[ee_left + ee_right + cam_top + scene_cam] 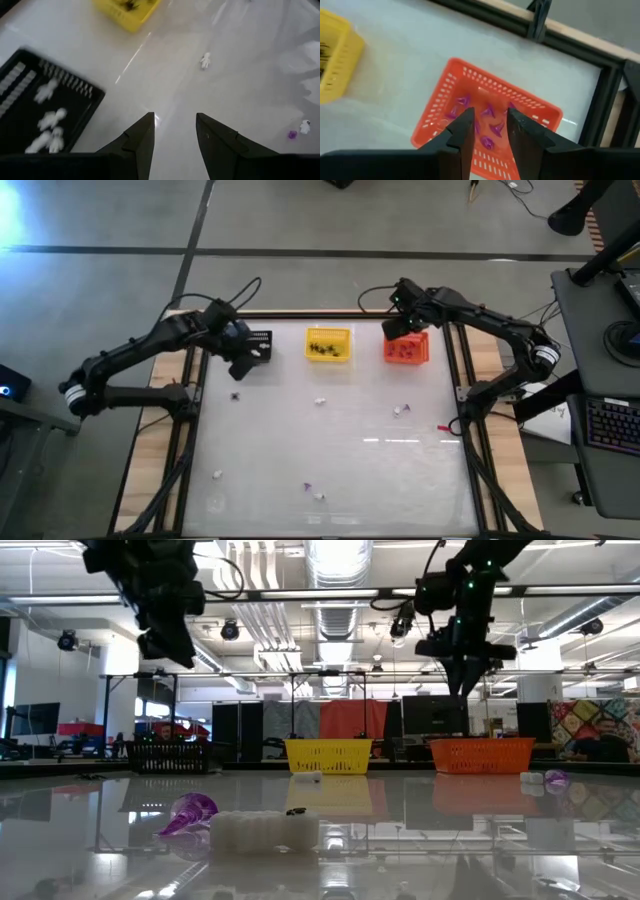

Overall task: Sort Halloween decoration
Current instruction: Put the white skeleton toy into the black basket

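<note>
Three small baskets stand in a row at the table's far side: a black one (258,343) holding white bits (47,122), a yellow one (329,345) holding black spider shapes, and an orange one (407,348) holding purple bits (487,117). My left gripper (175,120) hangs open above the table just beside the black basket, with nothing between its fingers. My right gripper (490,114) hangs open above the orange basket, also with nothing between its fingers. Loose trinkets lie on the table: a black spider (236,394), a white bit (320,401), and a white and purple pair (401,410).
More trinkets lie toward the near edge: a white bit (217,474) and a purple and white pair (312,492). A small red thing (444,427) lies by the right frame rail. Black frame rails (455,360) border the table's left, right and far sides.
</note>
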Motion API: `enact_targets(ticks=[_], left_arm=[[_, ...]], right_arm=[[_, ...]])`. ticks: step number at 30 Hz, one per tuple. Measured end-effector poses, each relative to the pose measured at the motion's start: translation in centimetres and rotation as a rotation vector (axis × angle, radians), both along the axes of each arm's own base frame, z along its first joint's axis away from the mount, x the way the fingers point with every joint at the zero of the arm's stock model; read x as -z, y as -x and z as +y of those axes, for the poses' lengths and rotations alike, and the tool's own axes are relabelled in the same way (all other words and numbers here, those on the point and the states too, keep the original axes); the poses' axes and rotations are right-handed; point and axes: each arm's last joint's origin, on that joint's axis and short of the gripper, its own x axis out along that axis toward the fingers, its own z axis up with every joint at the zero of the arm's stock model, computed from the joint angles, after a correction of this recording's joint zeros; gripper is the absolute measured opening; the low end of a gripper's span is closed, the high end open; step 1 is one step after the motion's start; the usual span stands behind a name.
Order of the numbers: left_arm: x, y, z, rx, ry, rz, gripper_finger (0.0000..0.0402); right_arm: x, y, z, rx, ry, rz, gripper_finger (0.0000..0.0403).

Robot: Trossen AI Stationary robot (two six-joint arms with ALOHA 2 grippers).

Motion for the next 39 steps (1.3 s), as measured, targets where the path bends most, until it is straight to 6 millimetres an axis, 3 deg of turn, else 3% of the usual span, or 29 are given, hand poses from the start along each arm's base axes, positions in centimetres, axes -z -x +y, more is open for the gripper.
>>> enact_targets(ticks=[7,16,25,39], left_arm=[[1.4,-3.3,0.2,0.118,-0.047,-0.011,0.0127],[4.6,-7.2,0.1,0.274,-0.086,0.051,0.0127],[7.1,-9.8,0.5,0.342,-0.092,0.047,0.0127],[10.9,-13.4,-1.0,0.402,-0.062,0.039,0.0127]], right_arm=[[-2.0,-0.3,-0.2,-0.017,0.032,-0.027,0.0109],[-3.9,-0.4,-0.3,-0.017,0.057,-0.056,0.0107],[-5.3,-0.6,-0.5,-0.017,0.087,-0.091,0.0109],[-5.7,-0.5,-0.4,-0.017,0.088,-0.092,0.0106]])
